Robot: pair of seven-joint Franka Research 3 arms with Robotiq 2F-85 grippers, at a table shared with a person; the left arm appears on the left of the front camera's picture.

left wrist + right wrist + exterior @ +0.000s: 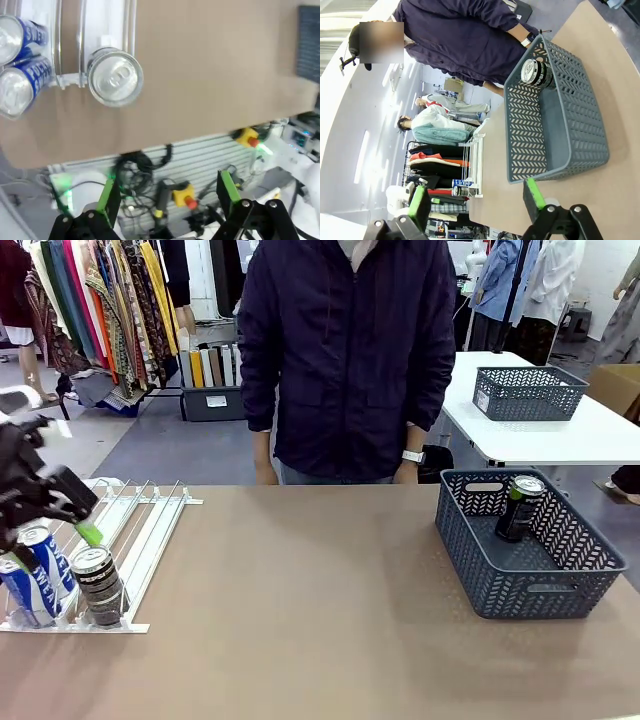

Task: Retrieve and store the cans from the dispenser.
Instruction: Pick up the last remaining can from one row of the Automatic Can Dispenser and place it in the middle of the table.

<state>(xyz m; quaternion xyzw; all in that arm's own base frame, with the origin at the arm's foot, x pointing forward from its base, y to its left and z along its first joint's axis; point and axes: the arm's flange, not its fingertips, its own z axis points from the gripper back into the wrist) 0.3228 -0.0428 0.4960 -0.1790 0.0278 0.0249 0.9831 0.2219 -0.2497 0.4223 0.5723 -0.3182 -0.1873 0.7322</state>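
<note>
At the near end of the white dispenser (150, 525) stand two blue cans (40, 565) and a dark can with a silver top (98, 585). My left gripper (50, 545) hovers open just above them, holding nothing. In the left wrist view its fingers (107, 195) are spread wide, with the silver-topped can (115, 76) and the blue cans (17, 90) beyond them against the dispenser's stop tabs (70, 79). Another dark can (520, 508) stands in the grey basket (520, 590). My right gripper (475, 197) is open and empty, short of the basket (525, 135) and its can (536, 72).
A person in a dark jacket (345, 360) stands at the far side of the table, hands down. A second grey basket (528, 392) sits on a white table behind. The brown tabletop (300, 600) lies bare between dispenser and basket.
</note>
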